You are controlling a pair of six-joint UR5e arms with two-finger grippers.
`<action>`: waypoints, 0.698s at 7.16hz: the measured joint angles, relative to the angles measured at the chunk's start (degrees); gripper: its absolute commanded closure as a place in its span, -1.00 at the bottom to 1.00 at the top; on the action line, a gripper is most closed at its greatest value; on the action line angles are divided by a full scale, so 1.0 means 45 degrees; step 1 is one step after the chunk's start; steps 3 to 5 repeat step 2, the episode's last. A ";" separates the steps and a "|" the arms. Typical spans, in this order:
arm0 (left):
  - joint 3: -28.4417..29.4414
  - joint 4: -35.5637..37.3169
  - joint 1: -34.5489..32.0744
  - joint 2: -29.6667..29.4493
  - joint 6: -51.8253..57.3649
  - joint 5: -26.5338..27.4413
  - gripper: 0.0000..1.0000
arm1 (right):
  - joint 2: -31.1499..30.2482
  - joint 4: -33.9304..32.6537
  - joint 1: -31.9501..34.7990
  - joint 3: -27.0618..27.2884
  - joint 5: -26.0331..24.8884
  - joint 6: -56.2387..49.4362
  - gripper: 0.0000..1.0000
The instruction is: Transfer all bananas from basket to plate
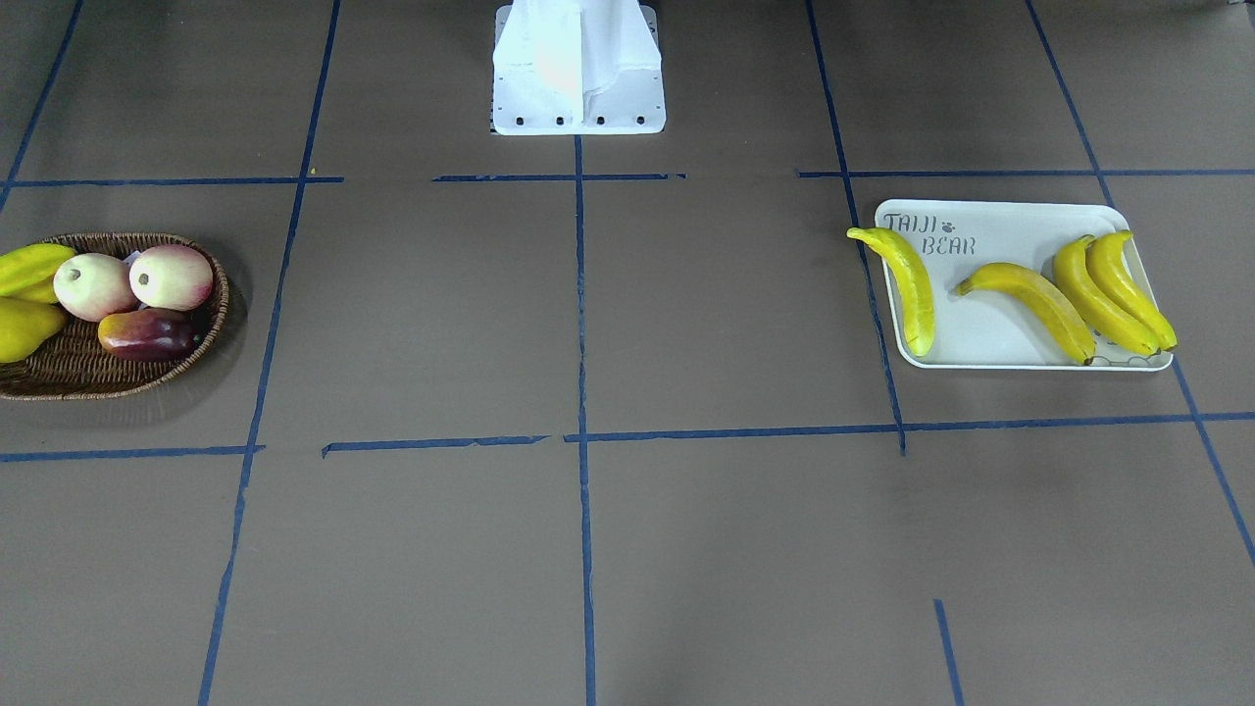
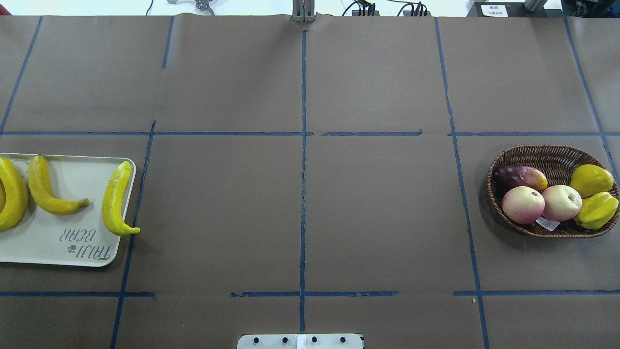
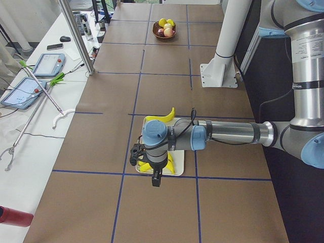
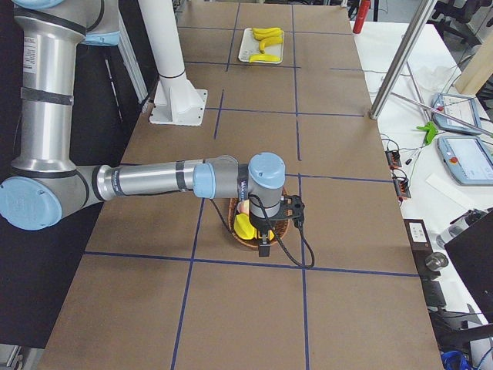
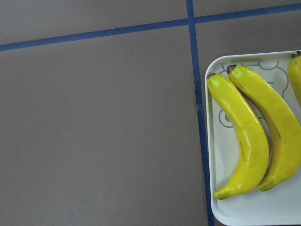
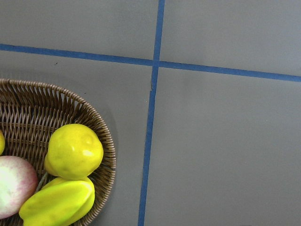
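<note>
Several yellow bananas lie on the cream-white plate: one along its inner rim, one in the middle and a pair side by side at the outer end. The wicker basket at the table's other end shows no banana. My left gripper hangs above the plate's outer end; I cannot tell if it is open or shut. My right gripper hangs above the basket's outer end; I cannot tell its state either. The left wrist view shows three bananas on the plate.
The basket holds two pink-cream apples, a dark red fruit, a yellow pear and a yellow-green star fruit. The white robot base stands at mid-table. Tablets and cables lie on a white side table.
</note>
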 measured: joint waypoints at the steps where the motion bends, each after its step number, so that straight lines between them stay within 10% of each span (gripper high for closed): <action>1: 0.0000 0.0000 0.0001 0.0005 0.0000 -0.0019 -0.99 | 0.0000 0.0006 -0.0008 0.0016 0.0009 0.0001 -0.99; 5: -0.0001 0.0000 0.0000 0.0006 0.0000 -0.0040 -0.99 | -0.0001 0.0009 -0.0013 0.0025 0.0012 0.0001 -0.99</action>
